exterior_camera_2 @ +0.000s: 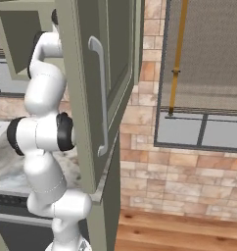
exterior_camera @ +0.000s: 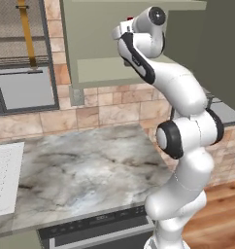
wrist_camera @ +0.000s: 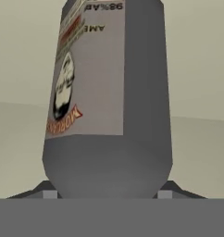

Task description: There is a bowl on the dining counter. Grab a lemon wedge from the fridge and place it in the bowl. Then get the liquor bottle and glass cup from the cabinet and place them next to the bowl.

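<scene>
The liquor bottle (wrist_camera: 109, 102) fills the hand view, label at 10 o'clock. The gripper (wrist_camera: 107, 192) straddles its neck end; whether it is clamped, I cannot tell.

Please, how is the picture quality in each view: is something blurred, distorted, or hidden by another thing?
Hand view: the liquor bottle is very near, label print upside down and soft. Right base view: the open cabinet door hides part of the arm. Left base view: even light, soft shading on the marble counter, no glare.
</scene>
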Tool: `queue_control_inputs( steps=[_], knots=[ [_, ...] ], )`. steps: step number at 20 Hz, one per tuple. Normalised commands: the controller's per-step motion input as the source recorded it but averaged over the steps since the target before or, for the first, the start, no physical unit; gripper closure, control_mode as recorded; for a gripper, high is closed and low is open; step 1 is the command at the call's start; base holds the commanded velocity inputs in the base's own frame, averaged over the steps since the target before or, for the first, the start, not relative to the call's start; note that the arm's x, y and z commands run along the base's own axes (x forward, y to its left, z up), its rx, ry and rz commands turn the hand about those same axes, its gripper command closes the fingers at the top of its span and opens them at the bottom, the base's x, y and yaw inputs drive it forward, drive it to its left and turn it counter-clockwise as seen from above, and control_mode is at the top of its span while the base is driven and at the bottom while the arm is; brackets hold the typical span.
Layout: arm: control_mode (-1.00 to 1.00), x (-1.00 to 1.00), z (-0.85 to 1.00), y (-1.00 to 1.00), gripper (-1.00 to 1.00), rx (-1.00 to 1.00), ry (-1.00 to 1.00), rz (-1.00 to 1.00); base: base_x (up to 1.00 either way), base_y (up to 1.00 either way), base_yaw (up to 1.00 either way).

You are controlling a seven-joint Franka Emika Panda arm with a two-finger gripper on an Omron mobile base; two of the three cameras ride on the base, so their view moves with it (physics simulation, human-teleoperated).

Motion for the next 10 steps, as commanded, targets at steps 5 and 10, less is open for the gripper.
queue_control_inputs(
  steps=[5, 10],
  knots=[
    [-1.00, -0.94, -0.04, -0.13, 1.00, 0.00, -0.01, 0.06, 0.00, 0.00, 0.00],
    [-1.00, -1.00, -0.11, -0.06, 1.00, 0.00, 0.00, 0.09, 0.00, 0.00, 0.00]
  ],
)
